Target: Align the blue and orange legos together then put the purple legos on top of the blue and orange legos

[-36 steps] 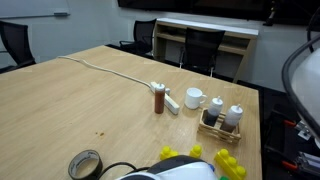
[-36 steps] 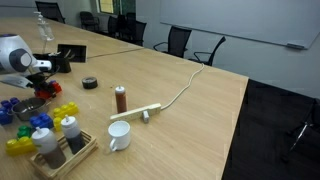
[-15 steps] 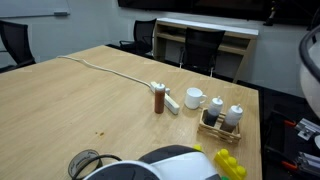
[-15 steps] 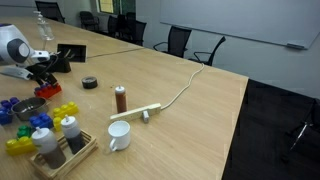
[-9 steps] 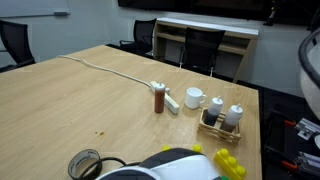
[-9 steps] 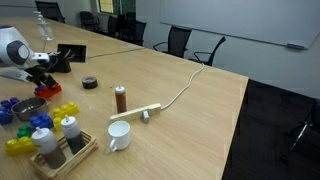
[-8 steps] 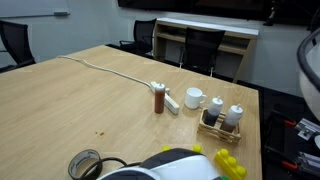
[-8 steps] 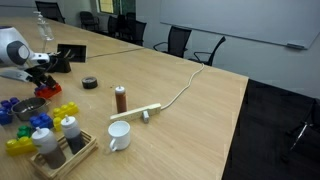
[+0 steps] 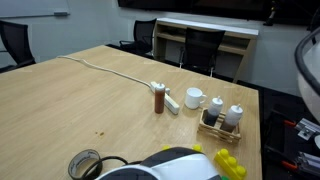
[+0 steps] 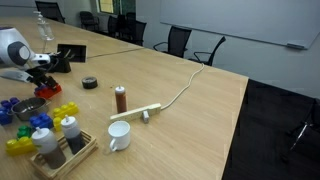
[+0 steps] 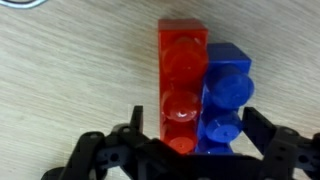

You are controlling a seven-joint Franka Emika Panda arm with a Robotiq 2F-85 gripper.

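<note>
Pale wood formed the bench, which we saw in both exterior views running long under everything else. The white arm came in at the edge of an exterior view, its upper links held above the surface and its wrist bent over so that the dark tool pointed down, low over the bench. In an exterior view from the opposite side, the arm's white and grey body filled the lower edge and hid what lay beneath it.

In the wrist view the tool stood open. Its two black fingers were spread to either side of the pair of bricks, one outside the orange brick and one outside the blue brick. We could not tell whether the finger on the blue side touched it.

The orange brick and the blue brick lay flat on the bench, studs up, side by side with their long faces touching. The orange brick reached farther from the tool than the blue one, so their far ends were not level.

Yellow bricks lay near the tool in an exterior view.
</note>
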